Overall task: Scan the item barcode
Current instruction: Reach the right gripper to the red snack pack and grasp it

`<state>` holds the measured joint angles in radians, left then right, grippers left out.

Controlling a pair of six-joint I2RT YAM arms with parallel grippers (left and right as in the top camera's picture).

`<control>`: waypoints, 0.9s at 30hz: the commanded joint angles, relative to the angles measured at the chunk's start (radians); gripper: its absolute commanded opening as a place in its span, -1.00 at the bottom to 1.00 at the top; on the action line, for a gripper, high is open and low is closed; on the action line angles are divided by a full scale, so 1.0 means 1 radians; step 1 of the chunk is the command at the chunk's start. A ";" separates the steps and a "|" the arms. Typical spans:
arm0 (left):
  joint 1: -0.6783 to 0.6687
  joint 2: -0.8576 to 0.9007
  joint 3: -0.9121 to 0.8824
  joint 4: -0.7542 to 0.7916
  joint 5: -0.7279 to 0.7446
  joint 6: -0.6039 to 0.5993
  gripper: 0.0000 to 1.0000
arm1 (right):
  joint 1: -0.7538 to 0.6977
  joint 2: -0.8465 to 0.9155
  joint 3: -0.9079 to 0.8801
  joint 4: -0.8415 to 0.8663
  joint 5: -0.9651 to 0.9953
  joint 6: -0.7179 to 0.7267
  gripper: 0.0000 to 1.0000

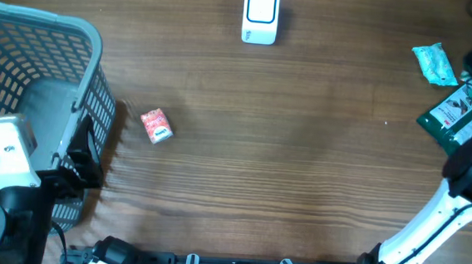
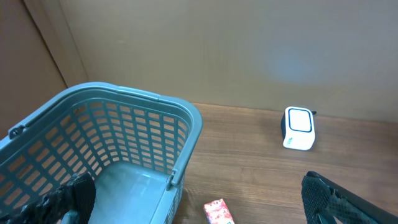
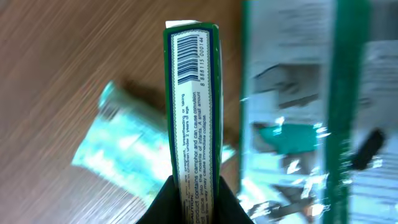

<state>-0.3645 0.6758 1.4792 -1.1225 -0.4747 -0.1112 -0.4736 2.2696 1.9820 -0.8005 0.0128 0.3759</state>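
step in hand: item gripped, not yet presented. right tool clamped on the green box, held edge-on at the tabletop's far right, barcode strip facing the wrist camera. next move, judged: open and release the box at the far right. left tool spread wide by the basket.

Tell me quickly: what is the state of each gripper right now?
Left gripper: open, holding nothing.
Right gripper: closed on the green box, its barcode facing the wrist camera.
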 commanded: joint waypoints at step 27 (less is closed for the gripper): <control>0.003 -0.002 0.004 0.002 -0.006 -0.009 1.00 | 1.338 0.197 0.005 0.019 -0.425 -0.110 0.82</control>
<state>-0.3645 0.6758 1.4792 -1.1221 -0.4747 -0.1112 0.8555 2.4226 1.9865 -0.8143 -0.4484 0.2817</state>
